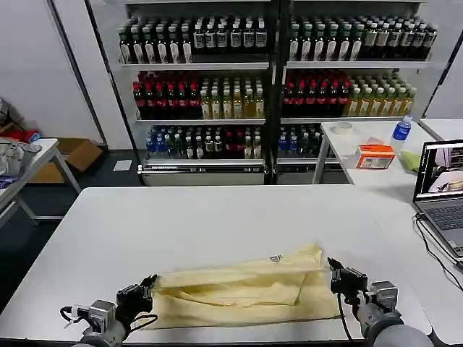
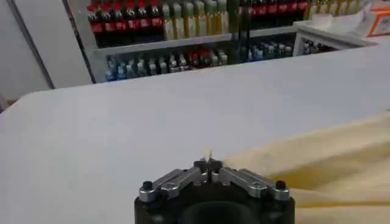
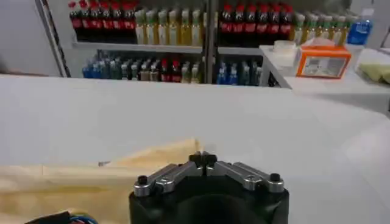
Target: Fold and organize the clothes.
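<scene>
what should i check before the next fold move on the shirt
1. Left gripper holding the shirt: ok, fingers shut on its left edge; a bit of cloth sticks up between the tips in the left wrist view.
2. Right gripper holding the shirt: cannot tell; fingers shut at the right edge, but no cloth shows between them.
3. Shirt lying flat: not ok, wrinkled and partly folded over.
4. Table ahead of the shirt free for a fold: ok, bare.
5. Laptop and its cables away from the right arm: cannot tell, cables run near it.
</scene>
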You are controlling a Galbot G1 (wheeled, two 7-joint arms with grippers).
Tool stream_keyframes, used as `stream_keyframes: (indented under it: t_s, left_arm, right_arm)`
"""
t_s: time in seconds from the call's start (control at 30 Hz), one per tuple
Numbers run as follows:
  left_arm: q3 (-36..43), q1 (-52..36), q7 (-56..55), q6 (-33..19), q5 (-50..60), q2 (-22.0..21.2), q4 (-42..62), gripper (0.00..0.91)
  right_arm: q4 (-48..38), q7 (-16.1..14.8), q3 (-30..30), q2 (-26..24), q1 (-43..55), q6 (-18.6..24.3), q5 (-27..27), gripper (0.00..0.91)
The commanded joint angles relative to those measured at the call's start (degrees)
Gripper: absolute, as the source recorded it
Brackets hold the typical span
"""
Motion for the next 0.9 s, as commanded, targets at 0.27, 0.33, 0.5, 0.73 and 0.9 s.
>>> stream_keyframes:
  t_s: [0.27,0.33,0.5,0.73,0.9]
  left_arm:
    - [2.96,-1.27,-0.23,-0.31,3.36,-1.82,4.23,0.131]
    - [3.24,-1.82,-0.41,-0.52,3.36,-2.11,4.77,0.161]
    - [3.44,-2.74,-0.53,-0.52,3.28,-2.69,5.64,0.907]
    - [3.23,-3.45,-0.95,-0.57,3.21,-3.70,6.26,0.907]
    - [1.73,-2.30,-2.20,-1.46,3.23,-5.06,4.39,0.907]
  right_arm:
    - [-2.24,-0.11,-2.45,1.69,-2.50,-0.97,-3.53,0.000]
    - [-2.49,-0.29,-2.88,2.19,-2.18,-1.38,-3.86,0.000]
    - [-2.13,-0.96,-3.31,2.65,-2.25,-2.26,-5.07,0.907]
    - [-0.93,-2.20,-2.80,2.77,-3.82,-0.42,-8.24,0.907]
    - [1.08,-2.35,-1.30,2.87,-6.22,1.79,-10.85,0.907]
